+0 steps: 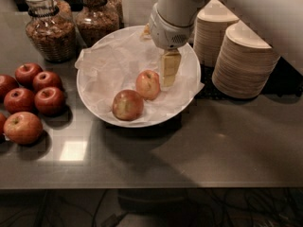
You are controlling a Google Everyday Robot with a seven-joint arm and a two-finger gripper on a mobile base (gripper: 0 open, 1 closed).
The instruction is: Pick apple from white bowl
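The white bowl point(94, 100) with its crinkled paper liner stands mid-table. Two apples lie in it. The small pale pinkish-red apple point(147, 84) sits near the middle. A slightly larger, redder apple point(127, 105) lies in front and to the left of it. My gripper point(169, 71) hangs down from the white arm into the bowl, just right of the small apple and right next to it. I cannot tell if it touches the apple.
Several dark red apples point(47, 100) lie on the table to the left. Two glass jars point(49, 30) stand at the back left. Stacks of beige paper bowls point(244, 63) stand at the right, close to the arm.
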